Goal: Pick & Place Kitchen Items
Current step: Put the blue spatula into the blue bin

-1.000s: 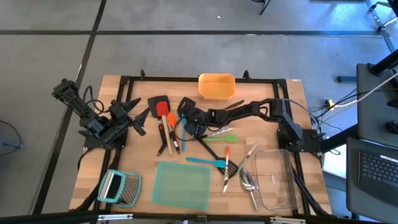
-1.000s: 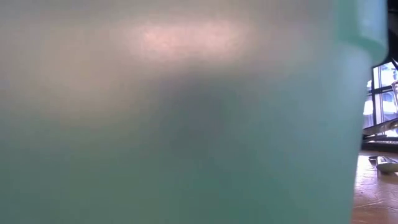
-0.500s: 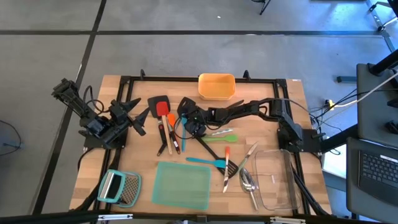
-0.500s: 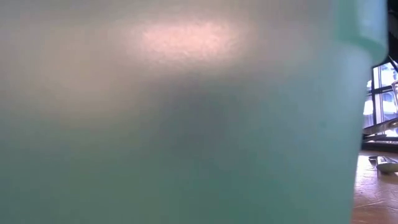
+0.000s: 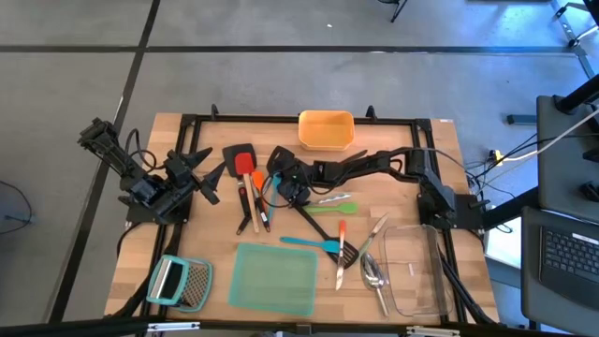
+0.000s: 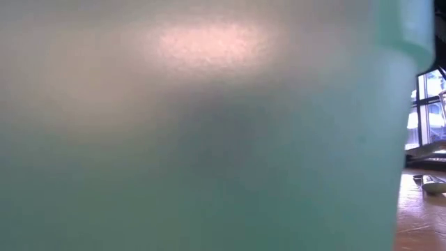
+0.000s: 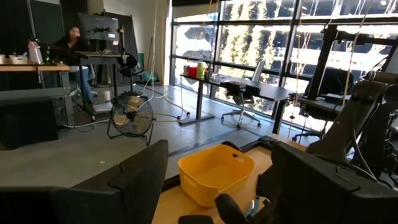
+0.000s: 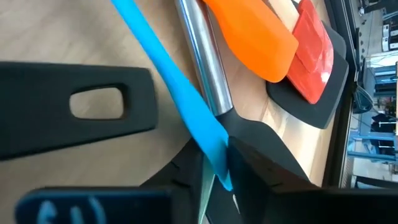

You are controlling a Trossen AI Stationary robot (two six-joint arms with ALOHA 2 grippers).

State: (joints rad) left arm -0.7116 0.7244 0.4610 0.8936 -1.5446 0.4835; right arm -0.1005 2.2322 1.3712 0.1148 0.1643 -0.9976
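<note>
Several long-handled kitchen items lie mid-table: red [image 5: 245, 164] and orange [image 5: 257, 178] turners, black turners, a green spatula [image 5: 333, 208], a teal one [image 5: 314, 243] and silver spoons [image 5: 374, 271]. My right gripper [image 5: 284, 190] reaches in from the table's right and is shut on a slim blue spatula [image 5: 274, 210]. In the right wrist view the spatula [image 8: 165, 78] crosses a silver handle [image 8: 202, 50]. My left gripper [image 5: 208, 176] hangs open and level at the table's left, touching nothing. My right gripper pinches the blue spatula's slim handle near one end [image 8: 214, 146] between its two fingers [image 8: 264, 177]. It comes slanting down from the table's right. The rest of the handle runs away from the fingers and lies low over the other utensils and the wood.
An orange bin [image 5: 326, 129] stands at the far edge. A teal container [image 5: 274, 278] sits near the front, and its wall [image 6: 209, 139] fills the low view. A clear container [image 5: 412, 271] is front right. A grater [image 5: 182, 281] is front left.
</note>
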